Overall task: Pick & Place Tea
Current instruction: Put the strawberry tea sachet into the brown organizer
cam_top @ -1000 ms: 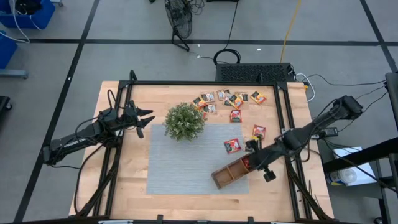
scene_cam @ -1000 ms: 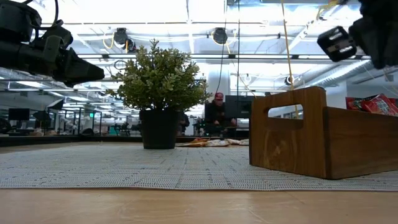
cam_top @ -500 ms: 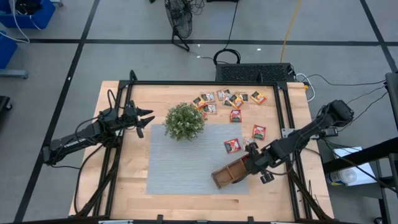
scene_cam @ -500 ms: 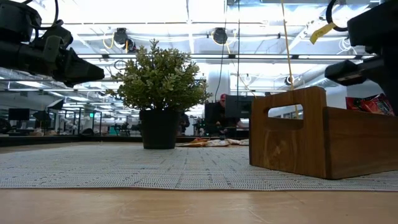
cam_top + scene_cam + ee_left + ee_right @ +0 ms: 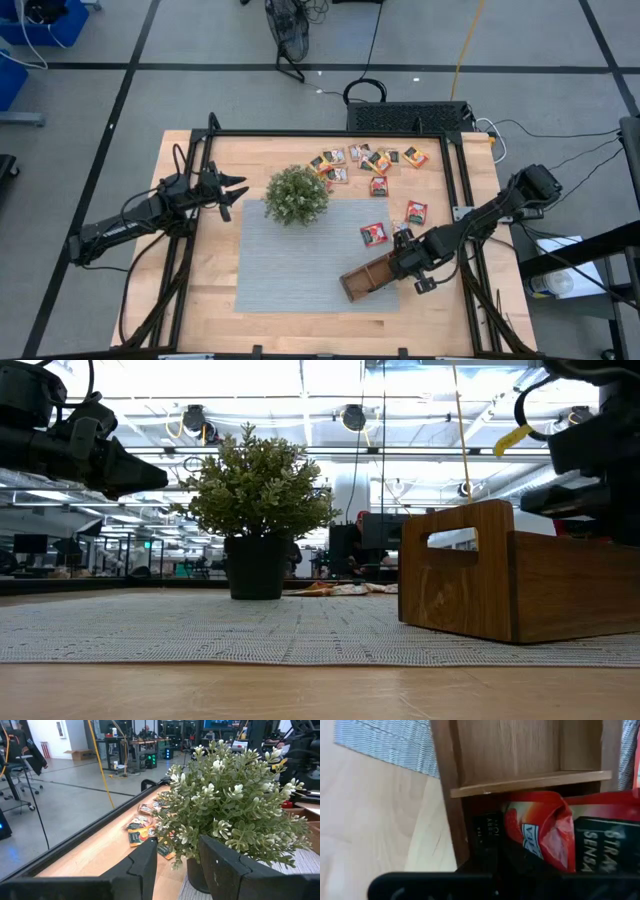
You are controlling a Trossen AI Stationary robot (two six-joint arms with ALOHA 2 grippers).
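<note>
Right wrist view: right gripper (image 5: 540, 865), jaws shut, hangs over the tray's (image 5: 510, 750) end compartment; left jaws parted, idle.

Only the right wrist view gives readable print: white capitals "SENSA" under the partial letters "STRA" on the black label of a red tea sachet (image 5: 555, 840) lying in the wooden tray (image 5: 515, 760). Some of the remaining print is too small to read.

Light wooden table (image 5: 210, 285) carries a grey mat (image 5: 290, 260) in the middle, a potted plant (image 5: 296, 194) at the mat's far-left corner, a wooden tray (image 5: 368, 280) near-right, and tea sachets (image 5: 365, 160) scattered far right.
</note>
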